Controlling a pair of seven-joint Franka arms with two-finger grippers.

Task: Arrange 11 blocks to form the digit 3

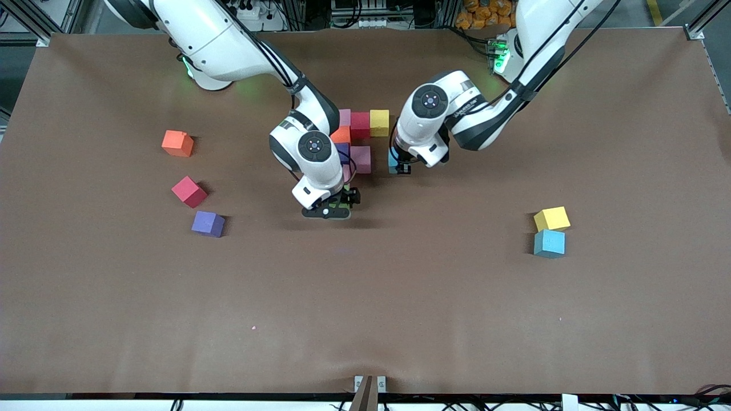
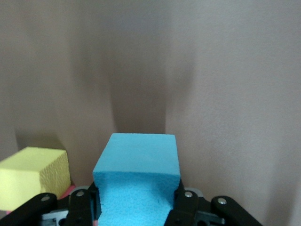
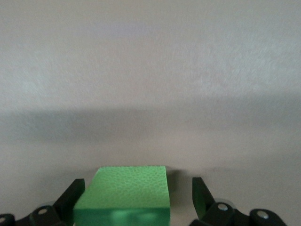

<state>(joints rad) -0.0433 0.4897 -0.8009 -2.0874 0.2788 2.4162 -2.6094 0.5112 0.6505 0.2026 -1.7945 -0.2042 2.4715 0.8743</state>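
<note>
Only the right wrist view shows the green block (image 3: 123, 197) on the table between the right gripper's (image 1: 338, 201) spread-apart fingers (image 3: 73, 197), with a gap at one side. The left wrist view shows the left gripper (image 1: 401, 166) clamped on a light blue block (image 2: 137, 181). At its 9 o'clock, the unfinished digit 3 (image 1: 358, 134).

Partial block figure (image 1: 358, 134) at table (image 1: 400, 297) centre; 5 loose blocks at ends.
</note>
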